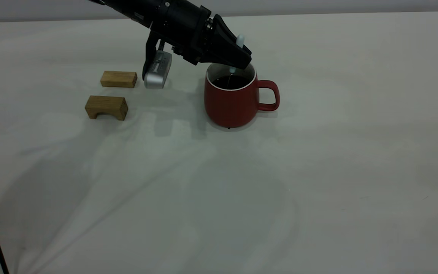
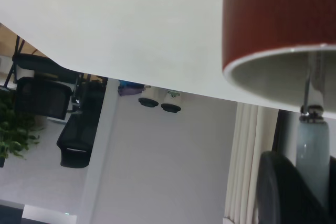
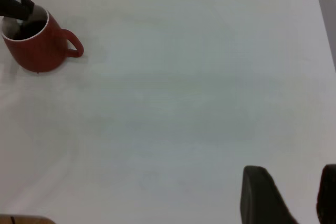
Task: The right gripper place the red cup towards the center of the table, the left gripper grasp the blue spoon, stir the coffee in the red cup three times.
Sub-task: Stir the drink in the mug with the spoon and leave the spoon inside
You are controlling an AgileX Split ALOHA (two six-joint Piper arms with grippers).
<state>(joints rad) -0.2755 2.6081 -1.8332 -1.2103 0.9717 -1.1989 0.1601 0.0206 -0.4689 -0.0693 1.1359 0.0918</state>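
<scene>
Red cup [image 1: 231,103] of dark coffee [image 1: 231,81] stands mid-table, handle toward 3 o'clock. Left gripper [image 1: 242,57] clamps the blue spoon [image 1: 239,40], dipping it into the cup. Right gripper [image 3: 291,199] waits well apart, fingers parted.

No lettering, label, brand mark, number or sign can be read anywhere in these views: the red cup [image 1: 234,102], the tabletop [image 1: 318,171], the blue spoon [image 2: 313,150] and the two wooden blocks [image 1: 107,107] are all plain, and the ribbed silver camera housing [image 1: 158,70] under the left arm carries nothing legible
</scene>
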